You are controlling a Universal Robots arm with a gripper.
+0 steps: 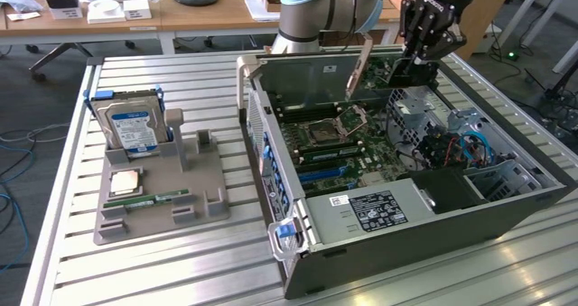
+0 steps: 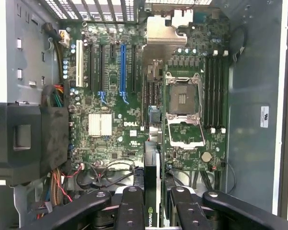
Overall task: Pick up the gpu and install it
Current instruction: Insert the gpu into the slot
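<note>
Black two-finger gripper [image 2: 156,208] was seen partly closed, jaws clamped on the gpu [image 2: 151,177], a flat green card with black cooler and silver end bracket. It was held over the green motherboard [image 2: 115,124] in the open grey computer case [image 1: 434,231], not yet seated.

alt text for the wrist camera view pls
The hand grips a black graphics card edge-on above the green motherboard inside an open computer case. On the board are a long blue slot and an empty processor socket.
</note>
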